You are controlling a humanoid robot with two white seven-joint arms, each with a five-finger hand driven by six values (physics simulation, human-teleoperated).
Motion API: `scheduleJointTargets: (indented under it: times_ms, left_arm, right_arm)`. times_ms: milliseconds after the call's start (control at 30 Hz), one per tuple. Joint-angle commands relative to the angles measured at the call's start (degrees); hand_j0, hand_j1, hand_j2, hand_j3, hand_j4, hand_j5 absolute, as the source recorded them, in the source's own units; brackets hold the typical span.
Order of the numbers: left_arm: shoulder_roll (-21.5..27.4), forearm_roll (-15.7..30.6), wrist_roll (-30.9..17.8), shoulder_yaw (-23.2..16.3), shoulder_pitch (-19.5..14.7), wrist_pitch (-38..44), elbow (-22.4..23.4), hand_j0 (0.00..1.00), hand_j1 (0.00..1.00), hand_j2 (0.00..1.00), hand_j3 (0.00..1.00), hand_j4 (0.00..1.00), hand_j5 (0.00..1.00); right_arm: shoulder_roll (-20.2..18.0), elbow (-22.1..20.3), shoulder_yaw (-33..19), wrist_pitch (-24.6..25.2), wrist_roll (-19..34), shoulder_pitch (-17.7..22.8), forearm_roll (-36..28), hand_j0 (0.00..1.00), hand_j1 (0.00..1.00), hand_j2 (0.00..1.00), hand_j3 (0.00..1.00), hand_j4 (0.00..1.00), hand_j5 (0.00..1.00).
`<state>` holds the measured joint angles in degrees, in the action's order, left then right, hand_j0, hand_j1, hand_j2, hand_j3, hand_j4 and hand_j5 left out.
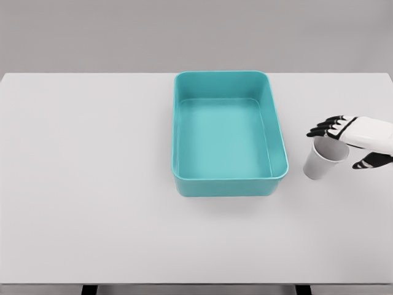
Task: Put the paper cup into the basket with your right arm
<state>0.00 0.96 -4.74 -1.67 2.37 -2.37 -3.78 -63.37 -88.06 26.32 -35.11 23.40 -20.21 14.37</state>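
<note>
1. Right robot hand [344,138] reaches in from the right edge, its dark fingers [324,129] spread over the rim of the paper cup [322,158] and the thumb lower down on the cup's right side. It looks loosely cupped around the cup's mouth rather than clamped; whether it already bears on the wall cannot be told.
2. The cup stands on the white worktop [92,184], slightly tilted, just beside the right wall of the teal basket [279,147] but apart from it. The basket holds nothing.
3. The step in hand, as I judge it, is securing the grasp. Close the fingers evenly around the upper wall, opposite the thumb, so the cup does not tip or skid away.
4. Squeeze lightly: a paper wall likely buckles under a hard pinch, and a crushed rim could slip free.
5. Lift straight up before moving sideways, high enough for the cup's base to clear the basket's rim.
6. Carry it left over the open middle of the basket, lower it, then release, so it does not catch on the near wall.
7. The left arm does not show.
</note>
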Motion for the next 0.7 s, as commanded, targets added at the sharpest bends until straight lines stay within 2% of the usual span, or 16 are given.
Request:
scheduleJointTargets:
  times_ms: [0,667]
  left_arm:
    - [0.0,0.0,0.0,0.0,0.0,0.0,0.0,1.0,1.0,1.0,1.0,1.0,1.0]
    - [0.0,0.0,0.0,0.0,0.0,0.0,0.0,1.0,1.0,1.0,1.0,1.0,1.0]
  right_arm:
    - [0.5,0.1,0.0,0.1,0.0,-0.1,0.0,1.0,1.0,1.0,1.0,1.0,1.0]
    - [1.9,1.4,4.1,0.1,0.0,-3.3,0.5,1.0,1.0,1.0,1.0,1.0,1.0]
